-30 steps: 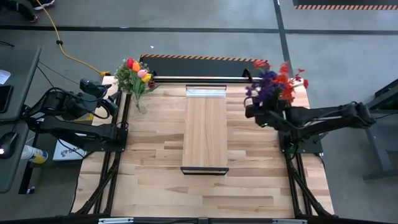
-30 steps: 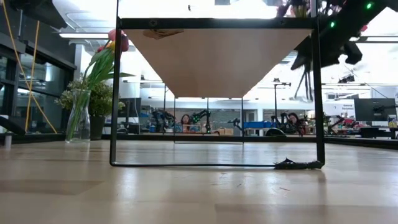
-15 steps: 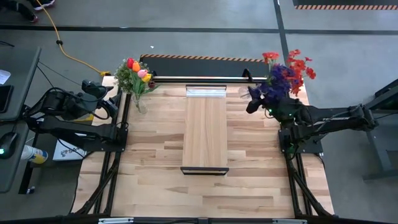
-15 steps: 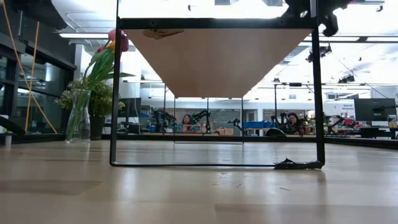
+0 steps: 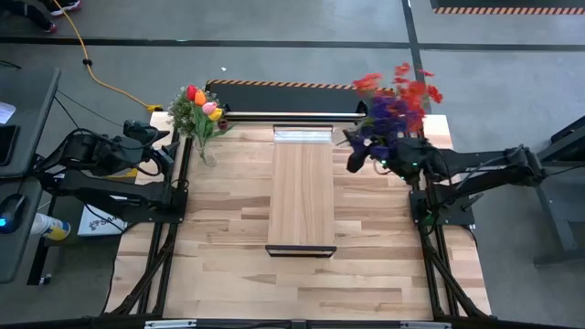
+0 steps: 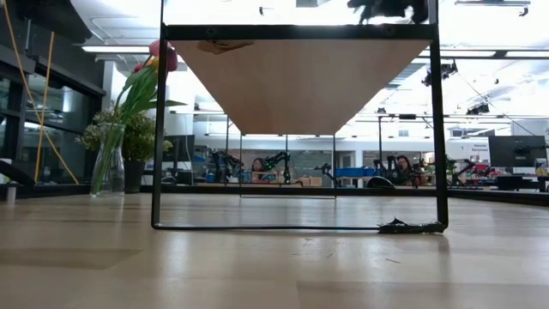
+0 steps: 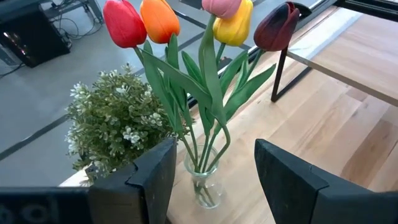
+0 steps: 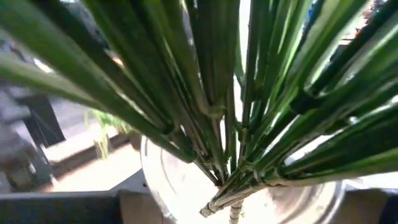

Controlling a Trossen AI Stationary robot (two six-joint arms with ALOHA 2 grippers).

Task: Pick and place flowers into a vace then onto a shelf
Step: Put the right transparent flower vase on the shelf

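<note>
My right gripper [image 5: 370, 155] is shut on a glass vase [image 8: 171, 180] of red and purple flowers [image 5: 395, 102], held above the table by the shelf's far right side. The shelf [image 5: 302, 192] is a long light-wood board on a dark frame [image 6: 159, 129]. At the table's far left corner a second glass vase [image 7: 204, 182] holds tulips [image 7: 186, 25] in red, orange, yellow, pink and dark maroon, its base on the table. My left gripper [image 7: 211, 186] is open just short of that vase, its fingers apart and touching nothing. My right gripper pinches the glass vase's wall [image 8: 155, 186] between its two fingers, coming level from the table's right side. The vase is lifted clear and about upright. The green stems [image 8: 236, 124] rise out of its mouth above the fingers. The pads themselves sit at the picture's edge.
A bushy pale-green potted plant [image 7: 115, 124] stands beside the tulip vase at the far left corner. A dark bar with striped tape [image 5: 292, 87] runs along the far edge. Bare plank tabletop [image 5: 302, 283] lies near the shelf. People sit in the room beyond [image 6: 256, 165].
My right gripper, still shut on the vase, has risen out of the low view's upper right. It first drew toward the far edge, then swung left toward the shelf's far end, carrying the red and purple flowers with it. The left arm kept still.
</note>
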